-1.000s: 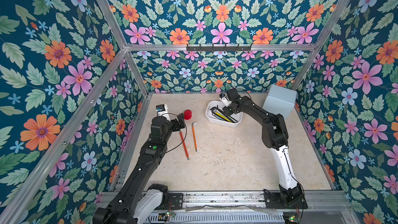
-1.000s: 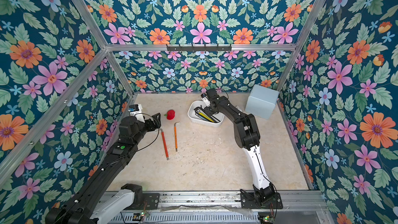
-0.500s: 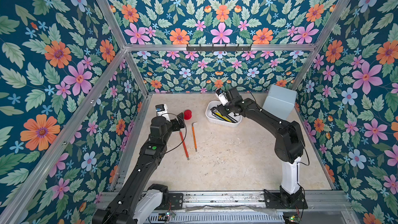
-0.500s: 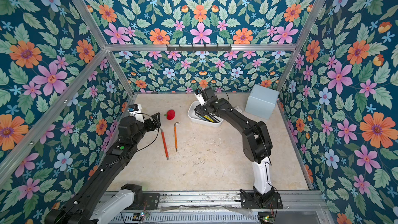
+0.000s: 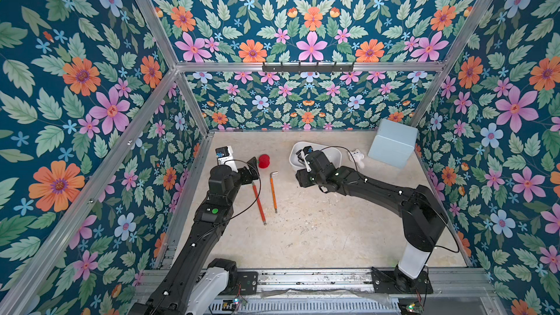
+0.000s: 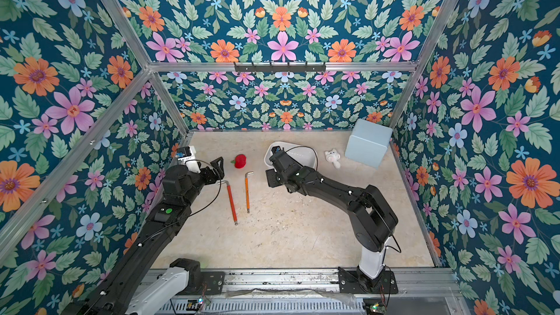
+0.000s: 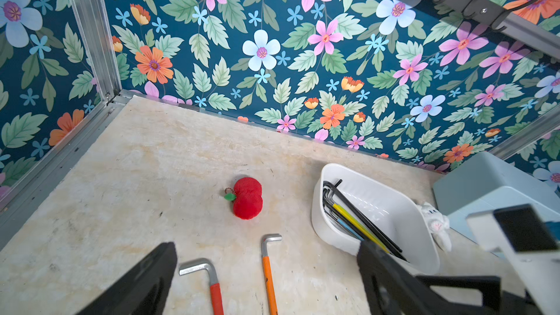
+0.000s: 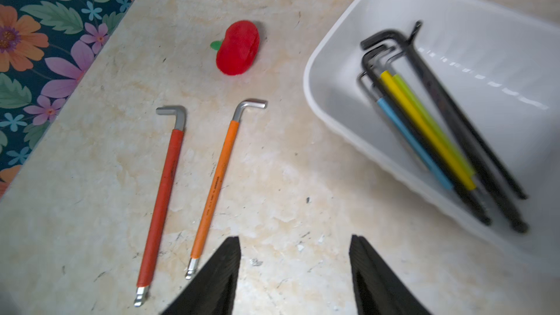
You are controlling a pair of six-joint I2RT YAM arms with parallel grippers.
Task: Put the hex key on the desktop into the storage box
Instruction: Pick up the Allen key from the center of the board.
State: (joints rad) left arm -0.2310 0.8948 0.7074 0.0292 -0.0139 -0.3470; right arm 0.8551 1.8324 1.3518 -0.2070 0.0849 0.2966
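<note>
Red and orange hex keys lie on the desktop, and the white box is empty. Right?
No. The box is not empty: the right wrist view shows black, yellow, green and blue keys in it. The red key and orange key do lie on the desktop.

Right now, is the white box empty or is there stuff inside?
Not empty. The storage box holds several hex keys: black ones plus yellow, green and blue-sleeved ones, lying inside.
</note>
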